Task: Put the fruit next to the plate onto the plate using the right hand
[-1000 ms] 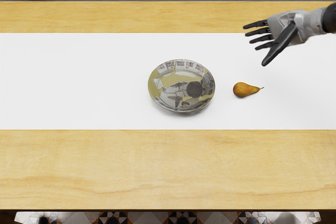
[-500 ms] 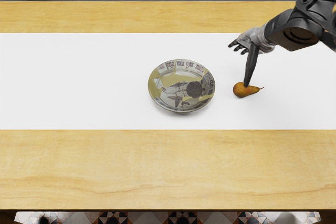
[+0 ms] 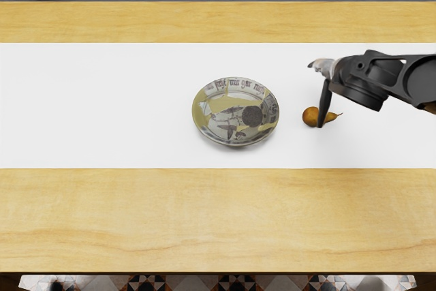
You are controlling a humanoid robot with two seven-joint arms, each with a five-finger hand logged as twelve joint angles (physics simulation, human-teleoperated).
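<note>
Crossing the wood table [image 3: 218, 216], a white strip [image 3: 102, 107] holds plate [image 3: 201, 103] and pear [image 3: 310, 116] — apart.

item: pear [image 3: 310, 116]
look: small, golden-brown, with a rounded body and a narrow neck ending in a thin stem
pose: lying on its side, round end towards the plate, stem pointing away to the picture's right
place: on the white strip, just beside the plate on its right, not touching it
state: off the plate; its middle is partly hidden by the right hand [image 3: 325, 86], which crosses in front of it

item: plate [image 3: 199, 112]
look: round, shallow and glossy, grey with yellow and dark patches and lettering along the far rim
pose: upright, flat on the white strip
place: near the strip's middle
state: holds nothing
</note>
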